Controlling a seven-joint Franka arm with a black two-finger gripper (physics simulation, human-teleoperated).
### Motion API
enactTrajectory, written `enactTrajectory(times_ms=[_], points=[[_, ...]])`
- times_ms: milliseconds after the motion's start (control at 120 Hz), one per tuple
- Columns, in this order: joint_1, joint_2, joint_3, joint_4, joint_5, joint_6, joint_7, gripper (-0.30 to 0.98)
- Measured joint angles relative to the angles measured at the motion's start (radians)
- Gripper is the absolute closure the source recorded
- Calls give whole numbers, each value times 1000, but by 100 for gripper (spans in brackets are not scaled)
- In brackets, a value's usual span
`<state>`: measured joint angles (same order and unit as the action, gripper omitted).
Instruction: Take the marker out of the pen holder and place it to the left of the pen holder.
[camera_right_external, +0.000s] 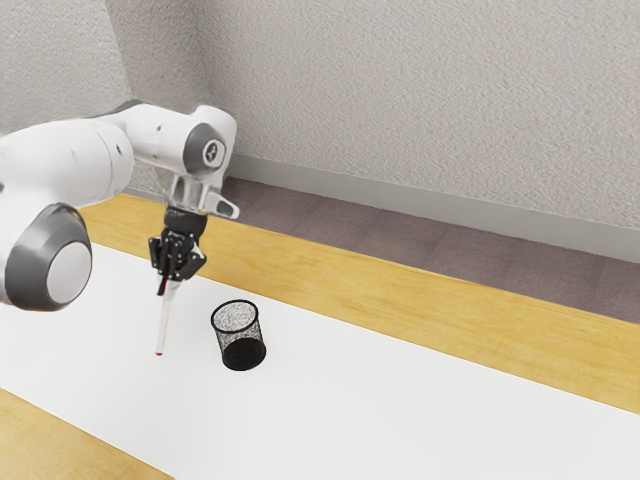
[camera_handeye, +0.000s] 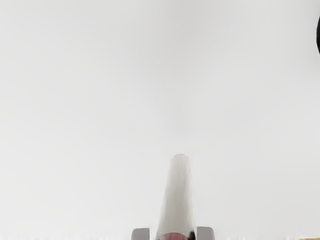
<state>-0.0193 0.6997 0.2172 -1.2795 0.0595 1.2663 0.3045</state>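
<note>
In the exterior view my gripper (camera_right_external: 167, 284) points down over the white surface, shut on the upper end of the marker (camera_right_external: 162, 326). The marker is white with a red tip at its lower end and hangs nearly upright; whether that tip touches the surface I cannot tell. The black mesh pen holder (camera_right_external: 243, 353) stands upright on the exterior view's right of the marker, apart from it. Between my gripper's fingertips (camera_handeye: 173, 233) in the wrist view, the white marker (camera_handeye: 177, 200) extends away from the hand. A dark sliver of the pen holder (camera_handeye: 318, 37) shows there too.
A long white surface (camera_right_external: 400, 400) lies on the wooden table (camera_right_external: 440, 290), with wood along both sides. Behind the table are a dark floor (camera_right_external: 400, 245) and a textured pale wall (camera_right_external: 430, 110).
</note>
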Motion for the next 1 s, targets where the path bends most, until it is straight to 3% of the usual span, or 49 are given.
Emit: enactTrajectory(times_ms=[275, 375, 542, 675, 742, 917, 1000], points=[[17, 122, 1, 60, 4, -55, 5, 76], [18, 133, 1, 64, -1, -64, 5, 64], [20, 150, 1, 66, -8, -73, 3, 32], [19, 141, 1, 68, -10, -75, 0, 17], [18, 46, -14, 37, -14, -69, -4, 12], [3, -559, -115, -302, -20, 97, -11, 5], [-1, -694, -124, -354, -21, 175, -15, 4]])
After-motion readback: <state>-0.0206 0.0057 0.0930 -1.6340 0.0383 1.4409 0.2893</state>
